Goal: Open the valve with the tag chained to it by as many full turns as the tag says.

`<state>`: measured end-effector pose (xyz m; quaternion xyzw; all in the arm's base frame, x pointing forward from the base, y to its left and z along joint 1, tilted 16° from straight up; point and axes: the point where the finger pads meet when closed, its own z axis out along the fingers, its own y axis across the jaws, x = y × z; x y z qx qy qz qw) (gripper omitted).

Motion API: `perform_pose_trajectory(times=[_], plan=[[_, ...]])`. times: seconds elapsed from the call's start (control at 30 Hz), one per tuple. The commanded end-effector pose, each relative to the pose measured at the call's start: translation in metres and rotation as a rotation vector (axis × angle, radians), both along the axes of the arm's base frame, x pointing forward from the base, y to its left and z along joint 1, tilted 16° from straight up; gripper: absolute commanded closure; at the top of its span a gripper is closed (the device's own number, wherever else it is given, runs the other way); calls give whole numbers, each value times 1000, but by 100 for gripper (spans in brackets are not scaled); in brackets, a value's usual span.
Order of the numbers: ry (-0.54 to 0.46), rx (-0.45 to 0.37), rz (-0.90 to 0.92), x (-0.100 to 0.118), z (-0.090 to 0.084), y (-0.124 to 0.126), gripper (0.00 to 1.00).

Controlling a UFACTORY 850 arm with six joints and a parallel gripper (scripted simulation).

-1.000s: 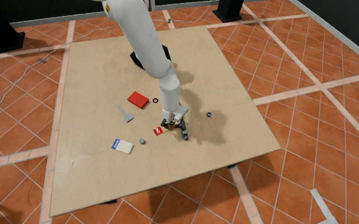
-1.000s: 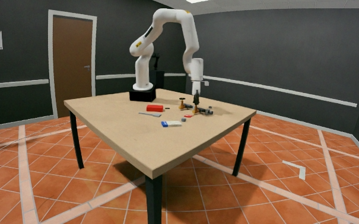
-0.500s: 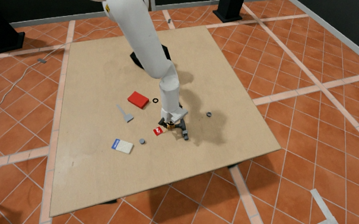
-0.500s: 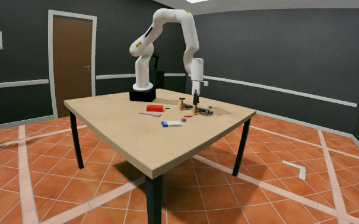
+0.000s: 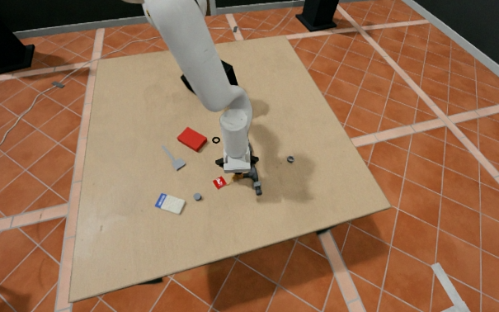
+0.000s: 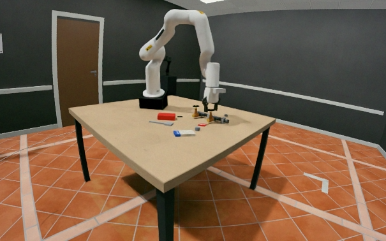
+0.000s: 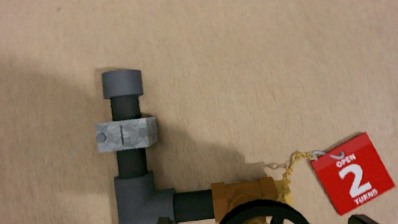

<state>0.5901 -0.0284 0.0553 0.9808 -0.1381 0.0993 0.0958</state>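
Note:
A dark grey pipe assembly (image 5: pixel 256 182) (image 6: pixel 221 120) (image 7: pixel 131 165) lies on the table. Brass valves stand on it. One valve (image 6: pixel 210 118) (image 7: pixel 240 196) has a black handwheel (image 7: pixel 260 211) and a thin chain (image 7: pixel 290 162) to a red tag (image 5: pixel 219 182) (image 6: pixel 202 124) (image 7: pixel 352 172) that reads "OPEN 2 TURNS". A second valve (image 6: pixel 195 112) stands a little further back. My gripper (image 6: pixel 210 107) is open and empty. It hangs straight down just above the tagged valve and hides it in the overhead view.
A red block (image 5: pixel 191 139), a black ring (image 5: pixel 215 139), a grey scraper (image 5: pixel 174 158), a white card with a blue end (image 5: pixel 170 203) and two small grey cylinders (image 5: pixel 197 196) (image 5: pixel 289 158) lie around the pipes. The arm's black base (image 6: pixel 152 102) stands at the back.

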Motion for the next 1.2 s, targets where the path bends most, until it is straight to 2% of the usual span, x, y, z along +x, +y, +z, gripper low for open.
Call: perform_pose_trajectory(times=[0.0, 0.43, 0.5, 0.53, 1.0, 1.07, 1.1, 1.17], plan=[[-95, 31, -261, 1, 1, 0, 0], [-197, 179, -881, 1, 1, 0, 0], [-197, 179, -881, 1, 1, 0, 0], [-226, 208, -1023, 1, 1, 0, 0], [-351, 340, -1667, 1, 1, 0, 0], [-351, 340, -1667, 1, 1, 0, 0], [-394, 360, -1795, 1, 1, 0, 0], [-420, 369, -1860, 1, 1, 0, 0]])
